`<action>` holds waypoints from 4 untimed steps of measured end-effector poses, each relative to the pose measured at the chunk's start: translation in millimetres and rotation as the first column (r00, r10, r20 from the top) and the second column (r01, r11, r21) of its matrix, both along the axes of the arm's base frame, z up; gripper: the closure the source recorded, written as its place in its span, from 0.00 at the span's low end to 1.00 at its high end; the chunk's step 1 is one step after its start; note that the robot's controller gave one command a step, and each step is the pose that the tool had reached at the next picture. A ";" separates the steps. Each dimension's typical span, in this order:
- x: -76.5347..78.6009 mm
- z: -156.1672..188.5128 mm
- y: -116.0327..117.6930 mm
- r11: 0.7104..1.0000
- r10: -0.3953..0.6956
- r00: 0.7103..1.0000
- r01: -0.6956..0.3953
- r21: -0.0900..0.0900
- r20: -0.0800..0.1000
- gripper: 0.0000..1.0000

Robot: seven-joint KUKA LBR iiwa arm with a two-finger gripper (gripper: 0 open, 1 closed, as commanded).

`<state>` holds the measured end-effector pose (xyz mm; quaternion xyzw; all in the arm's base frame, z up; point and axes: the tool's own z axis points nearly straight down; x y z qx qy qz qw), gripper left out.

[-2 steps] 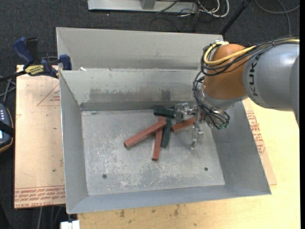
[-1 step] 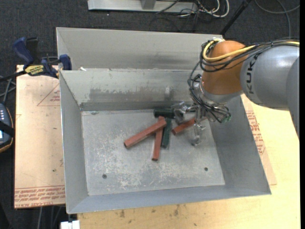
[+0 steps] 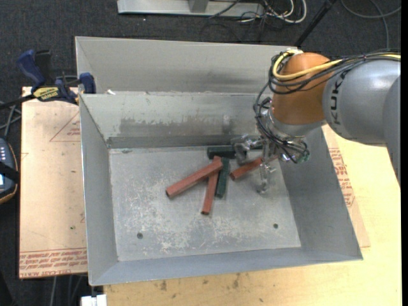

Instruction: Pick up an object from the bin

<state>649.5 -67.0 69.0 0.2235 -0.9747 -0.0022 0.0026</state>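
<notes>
Hand [image 3: 264, 174], grip not tellable, hangs at right end of short reddish block [image 3: 245, 169].

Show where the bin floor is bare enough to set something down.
Bare floor: left of the long reddish-brown bar, and the front strip by the near wall. Crowded: crossed bars around the dark green bar, beside the gripper.
</notes>
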 end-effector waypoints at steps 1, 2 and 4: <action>-1.6 -0.8 3.6 0.999 0.033 0.999 -0.033 -0.002 0.009 1.00; -1.6 -0.8 3.5 0.999 0.032 0.999 -0.032 -0.002 0.009 1.00; -2.4 11.9 4.1 0.999 0.032 0.999 -0.032 -0.001 0.007 1.00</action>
